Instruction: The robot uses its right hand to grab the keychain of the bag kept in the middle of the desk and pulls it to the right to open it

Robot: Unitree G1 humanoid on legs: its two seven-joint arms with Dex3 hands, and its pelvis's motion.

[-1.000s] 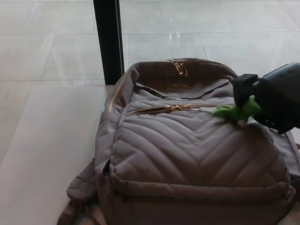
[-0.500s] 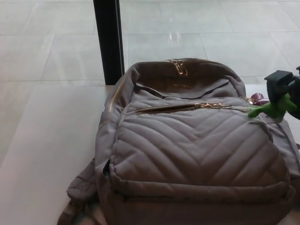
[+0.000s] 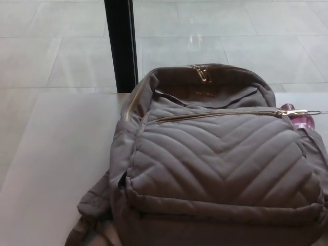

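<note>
Taupe quilted bag (image 3: 215,169) fills centre and lower right of frame, running off right and bottom edges. Pale desk (image 3: 46,169) lies bare across left half. Black post (image 3: 121,43) stands upper left, just behind bag. Gold zip pull (image 3: 293,110) sits at far right end of front pocket zip, beside pink object (image 3: 301,120). Neither robot hand shows, so finger state unseen. Green keychain out of sight.

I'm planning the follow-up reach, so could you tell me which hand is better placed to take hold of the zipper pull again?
Right, probably. Neither hand is in view, but the zipper pull sits at the far right end of the backpack's front pocket, on the right arm's side.
</note>
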